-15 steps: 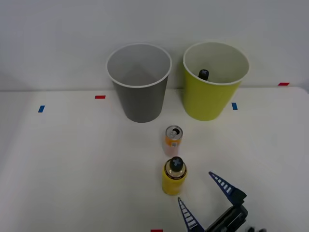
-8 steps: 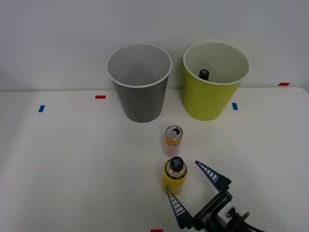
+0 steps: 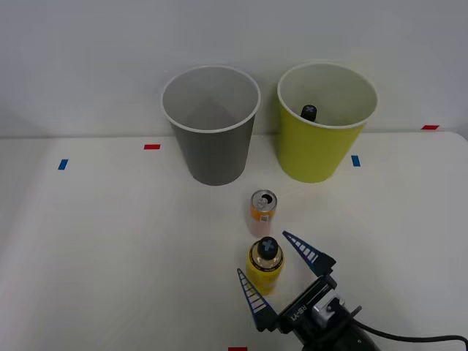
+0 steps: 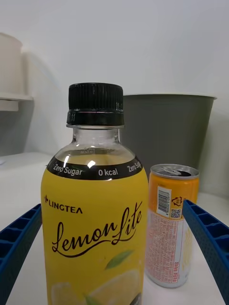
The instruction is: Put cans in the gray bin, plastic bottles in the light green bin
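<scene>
The right hand [image 3: 278, 274] is spread wide, one blue finger on each side of the upright plastic bottle [image 3: 264, 265], neither seen touching it. Its arm is cut off at the near edge. The wrist view reads the bottle's label [image 4: 95, 224]. Just beyond stands the can [image 3: 263, 210] on the desk [image 3: 110, 248]. Farther off stand the gray bin [image 3: 212, 128] and, to its right, the light green bin [image 3: 322, 124], where a black cap [image 3: 309, 112] shows, the rest hidden.
</scene>
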